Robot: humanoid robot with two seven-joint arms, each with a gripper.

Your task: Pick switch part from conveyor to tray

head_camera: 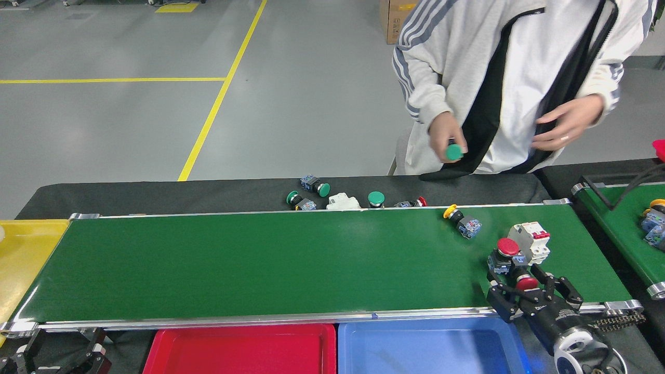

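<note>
The conveyor [260, 265] runs across the view, with switch parts near its right end. A yellow-capped switch part [461, 221] lies by the far rail. A red-capped one [506, 249] leans against a white breaker [531, 241]. A second red-capped switch part [526, 283] sits near the front rail, between the spread fingers of my right gripper [526, 288], which is open around it. My left gripper [57, 350] is low at the bottom left, below the belt, open with nothing in it. A red tray [239, 348] and a blue tray [431, 348] lie along the front edge.
A person stands behind the belt's right half, one hand [447, 135] holding a green-capped part. Several loose parts [340, 200] lie on the black table behind the far rail. A yellow tray [21, 254] sits at the left end. A narrower belt [623, 228] at right carries parts.
</note>
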